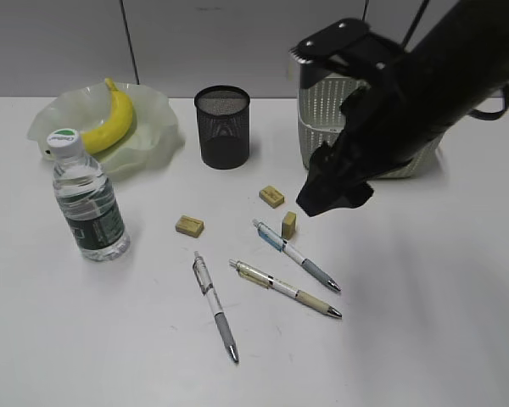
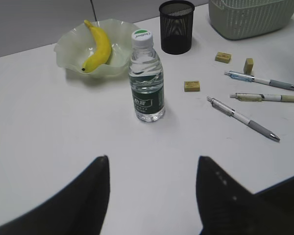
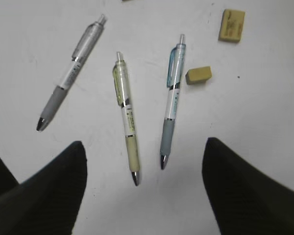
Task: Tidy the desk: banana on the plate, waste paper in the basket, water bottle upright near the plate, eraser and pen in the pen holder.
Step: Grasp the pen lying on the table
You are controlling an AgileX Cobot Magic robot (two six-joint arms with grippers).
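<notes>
The banana (image 1: 110,119) lies in the green plate (image 1: 157,136) at the back left. In front of the plate the water bottle (image 1: 89,203) stands upright. Three pens (image 3: 125,117) and three erasers (image 1: 189,225) lie loose on the desk (image 1: 424,322), in front of the black pen holder (image 1: 222,127). My right gripper (image 3: 144,142) hangs open above the pens' tips, holding nothing. My left gripper (image 2: 153,157) is open over bare desk, short of the bottle (image 2: 147,83). The waste paper is out of view.
The basket (image 1: 322,110) stands at the back right, partly hidden behind my right arm (image 1: 407,93). One small eraser (image 3: 198,75) lies right beside the blue pen (image 3: 171,103). A grey wall runs behind the desk.
</notes>
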